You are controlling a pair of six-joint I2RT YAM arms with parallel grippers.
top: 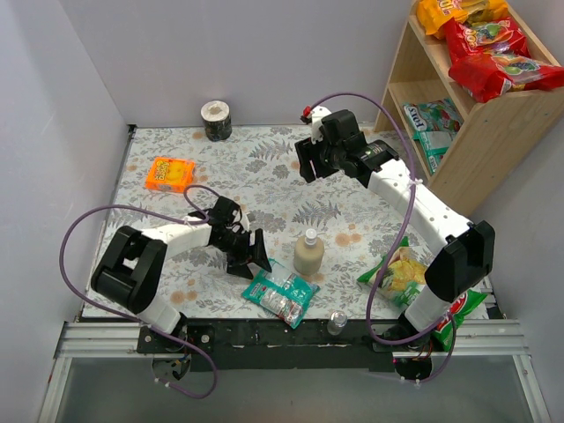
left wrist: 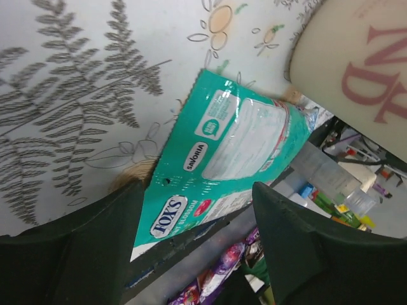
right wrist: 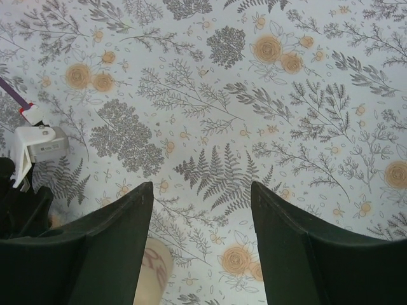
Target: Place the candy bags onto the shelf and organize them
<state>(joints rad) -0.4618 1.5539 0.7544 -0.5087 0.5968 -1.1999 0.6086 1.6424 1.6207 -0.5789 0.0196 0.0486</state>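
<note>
teal-and-white candy bag (left wrist: 235,140) with brand "FOX'S" in a white oval, word "BLOSSOM" below it partly hidden, small white oval reading perhaps "SAVORIA", cream bottle (left wrist: 356,57) with big reddish letters "ND"

one teal candy bag (top: 282,297) lies flat off the wooden shelf (top: 502,132), which holds five others (top: 493,75).

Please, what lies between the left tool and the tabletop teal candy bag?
Nothing: left wrist view shows the teal candy bag unobstructed before the left tool.

White-shelled left arm (top: 176,233) and right arm (top: 423,203), bulky black joint housings. Black left gripper (top: 249,256), right gripper (top: 307,160): broad matte wedge fingers (left wrist: 82,254). Thin purple cables (top: 63,251) loop off each; red-tipped connector (right wrist: 28,112).
</note>
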